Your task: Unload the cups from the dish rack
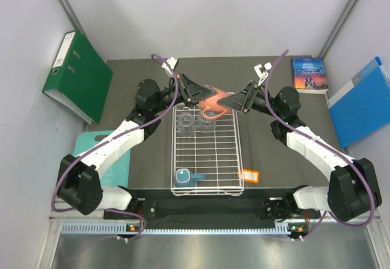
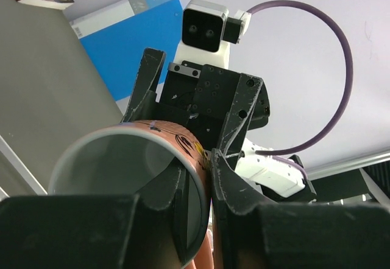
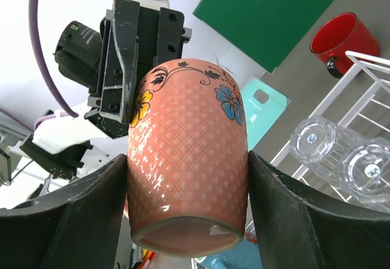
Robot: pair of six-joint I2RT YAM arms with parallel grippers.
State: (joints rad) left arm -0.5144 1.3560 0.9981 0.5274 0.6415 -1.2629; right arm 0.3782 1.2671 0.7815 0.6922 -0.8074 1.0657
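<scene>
The salmon-pink mug hangs above the far end of the white wire dish rack, held between both grippers. My left gripper is shut on its rim, one finger inside and one outside. My right gripper is opening around its body near the base. Two clear glass tumblers lie in the rack's far part. The light-blue mug sits in its near left corner. The red mug stands on the table left of the rack's far end; in the top view it is hidden.
A teal cutting board lies left of the rack and a green binder leans at the far left. A book and a blue folder lie at the far right. The rack's orange tag is at its near right corner.
</scene>
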